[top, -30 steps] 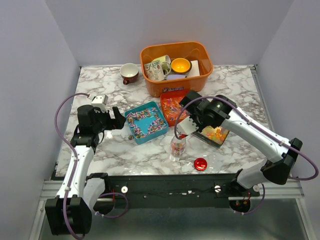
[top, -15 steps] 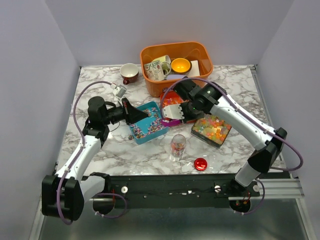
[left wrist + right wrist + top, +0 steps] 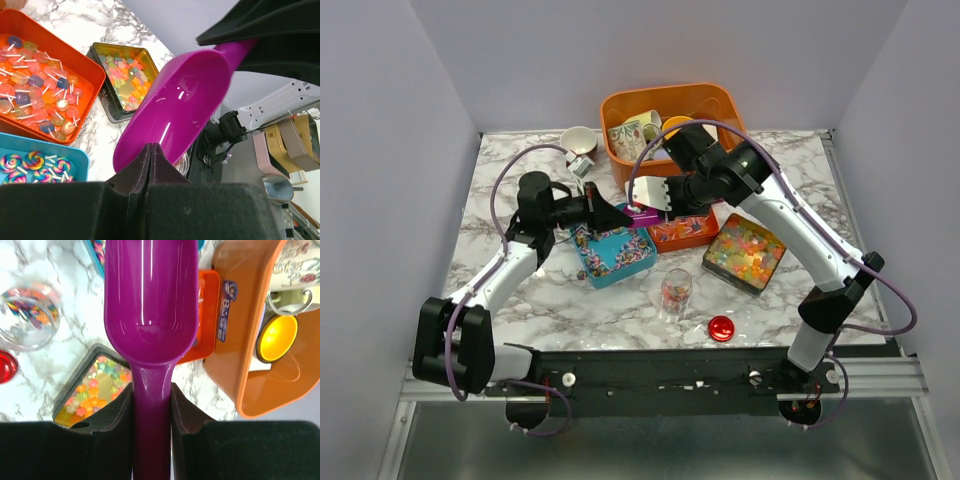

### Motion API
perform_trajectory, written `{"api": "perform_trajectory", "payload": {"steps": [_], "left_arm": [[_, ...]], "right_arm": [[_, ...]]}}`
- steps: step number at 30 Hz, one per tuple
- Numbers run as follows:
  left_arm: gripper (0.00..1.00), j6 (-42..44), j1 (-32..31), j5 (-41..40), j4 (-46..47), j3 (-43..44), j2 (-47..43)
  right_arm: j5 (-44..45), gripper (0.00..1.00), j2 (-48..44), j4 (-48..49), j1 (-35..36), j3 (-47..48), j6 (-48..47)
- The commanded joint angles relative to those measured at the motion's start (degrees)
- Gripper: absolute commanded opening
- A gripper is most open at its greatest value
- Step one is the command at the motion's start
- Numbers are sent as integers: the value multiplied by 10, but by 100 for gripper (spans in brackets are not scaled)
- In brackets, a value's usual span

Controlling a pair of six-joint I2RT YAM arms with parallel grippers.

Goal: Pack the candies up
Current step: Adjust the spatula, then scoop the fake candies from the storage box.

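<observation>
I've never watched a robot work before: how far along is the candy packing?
Done: the jar holds a few candies. In hand: the right gripper holds the empty scoop; the left gripper is shut nearby. Left: the blue tray, orange tray and tin still hold many candies, and the lid is off.

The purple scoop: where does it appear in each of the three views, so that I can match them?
Top external: purple scoop, small, at the centre.
Left wrist: purple scoop, large, filling the middle.
Right wrist: purple scoop, top centre, handle to the bottom edge.
Shared landmark: jelly candies in the dark tin.
</observation>
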Motion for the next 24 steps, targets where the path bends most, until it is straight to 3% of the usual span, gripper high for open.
{"api": "perform_trajectory", "payload": {"steps": [1, 4, 8, 12, 16, 24], "left_arm": [[4, 27, -9, 9, -26, 31, 41], [4, 47, -9, 17, -40, 79, 43], [5, 193, -8, 12, -211, 156, 18], [10, 296, -3, 6, -321, 162, 1], [11, 292, 0, -8, -311, 103, -15], [12, 258, 0, -32, -253, 38, -38]], "right_arm": [[-73, 1, -28, 5, 0, 24, 33], [-35, 1, -59, -12, -20, -48, 14], [-11, 1, -107, -11, -140, -162, -16], [62, 1, -138, 11, -222, -268, -72], [119, 1, -150, 46, -267, -364, -135], [215, 1, -128, 111, -303, -416, -195]]}}
